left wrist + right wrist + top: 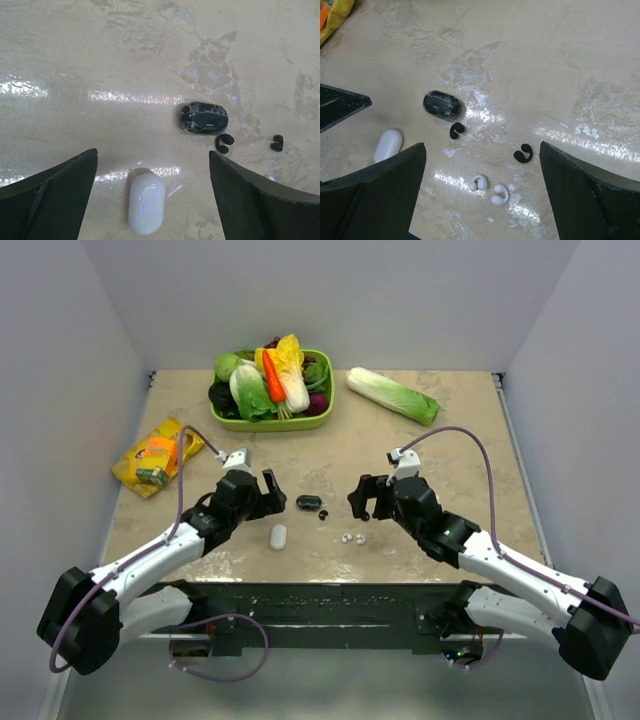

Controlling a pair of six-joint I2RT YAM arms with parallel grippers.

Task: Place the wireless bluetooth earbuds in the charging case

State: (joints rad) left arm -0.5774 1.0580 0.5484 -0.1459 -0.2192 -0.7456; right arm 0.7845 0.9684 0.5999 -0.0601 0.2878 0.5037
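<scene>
A pale stone-patterned table (450,450), boxed in by grey walls (70,360) at the left, right and far sides, carries its clutter along the back. A green bowl (270,427) heaped with vegetables sits at the far centre, a loose cabbage (392,395) lies to its right, and a yellow packet (152,455) lies by the left wall. That leaves bare surface across the middle and right.

The left gripper (275,492) and the right gripper (362,502) face each other over the near centre. Both have their jaws spread wide, holding and touching nothing.

The charging case (146,202), a white pill shape lying flat with its lid down, sits just on the near side of the left gripper. Its long axis runs from the near edge toward the far wall, and a small blue mark shows on its top. In the left wrist view it lies between the two fingers with room on either side.

A black case (441,104) sits between the grippers, a little farther back, with its long axis roughly crosswise. One black earbud lies just to its right, another farther right by the right gripper's fingers.

The two white earbuds (479,183), C-shaped and almost touching each other, lie right of the charging case and well apart from it. They are near the table's front edge, below the right gripper's open jaws.
</scene>
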